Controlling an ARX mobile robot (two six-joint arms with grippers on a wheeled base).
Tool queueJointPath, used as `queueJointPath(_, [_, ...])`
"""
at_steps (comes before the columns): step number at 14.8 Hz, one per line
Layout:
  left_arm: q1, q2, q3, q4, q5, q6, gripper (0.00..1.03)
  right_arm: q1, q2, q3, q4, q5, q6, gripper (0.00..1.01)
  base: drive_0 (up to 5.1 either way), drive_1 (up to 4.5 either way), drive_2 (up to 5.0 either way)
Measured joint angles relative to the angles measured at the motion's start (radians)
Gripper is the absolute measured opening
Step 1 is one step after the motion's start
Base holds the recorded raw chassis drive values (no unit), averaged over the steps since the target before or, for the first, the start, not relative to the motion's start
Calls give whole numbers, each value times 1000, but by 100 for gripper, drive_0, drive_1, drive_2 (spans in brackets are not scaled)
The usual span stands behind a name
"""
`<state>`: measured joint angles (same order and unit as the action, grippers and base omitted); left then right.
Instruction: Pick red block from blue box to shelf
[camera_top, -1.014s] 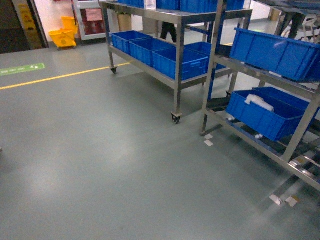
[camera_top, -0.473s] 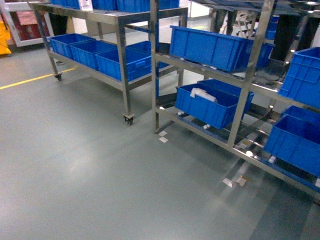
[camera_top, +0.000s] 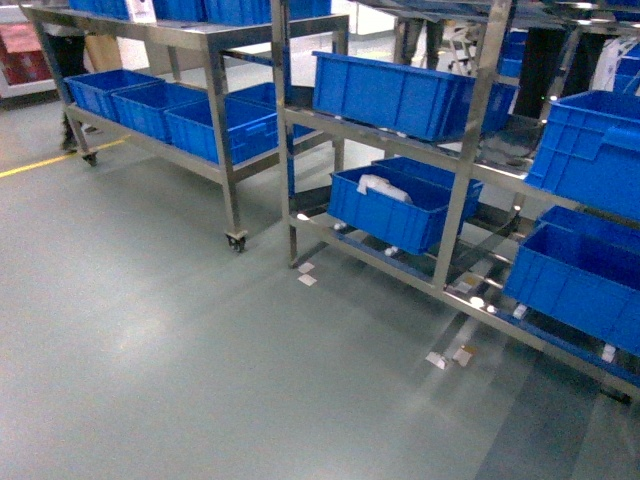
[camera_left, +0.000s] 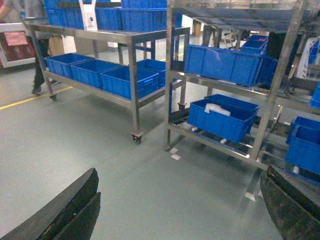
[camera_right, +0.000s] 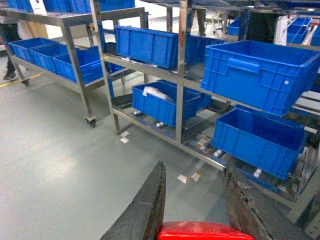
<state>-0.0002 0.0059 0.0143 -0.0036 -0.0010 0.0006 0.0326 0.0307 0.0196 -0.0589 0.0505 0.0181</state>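
The red block (camera_right: 205, 231) shows as a glossy red top at the bottom edge of the right wrist view, held between the two dark fingers of my right gripper (camera_right: 194, 167), which is shut on it. My left gripper (camera_left: 181, 172) is open over bare floor, its fingers far apart with nothing between them. The shelf (camera_top: 462, 180), a silvery steel rack with perforated posts, stands ahead and to the right, and shows again as the shelf (camera_right: 182, 75) and the shelf (camera_left: 270, 95). The blue box is on the rack, at the right edge of the head view. Neither gripper shows in the head view.
Bright blue ribbed crates (camera_top: 400, 95) sit on the rack's tiers, one holding a white bag (camera_top: 382, 188). A wheeled steel table (camera_top: 225, 130) with more crates stands to the left. A yellow floor line (camera_top: 40, 163) and paper scraps (camera_top: 450, 357) mark the grey floor.
The head view has swung right: the wheeled table and rack have slid leftwards in the picture, and more of the rack's right-hand crates have come into view.
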Motion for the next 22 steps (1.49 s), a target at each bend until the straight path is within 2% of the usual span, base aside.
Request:
queueJointPath(7, [0, 0, 0, -2, 0, 0, 98, 0, 0, 0, 0, 0, 0, 28, -161, -161, -161])
queueJointPath(22, [0, 0, 0, 0, 0, 0, 98, 0, 0, 1, -1, 1, 0, 28, -172, 247, -592])
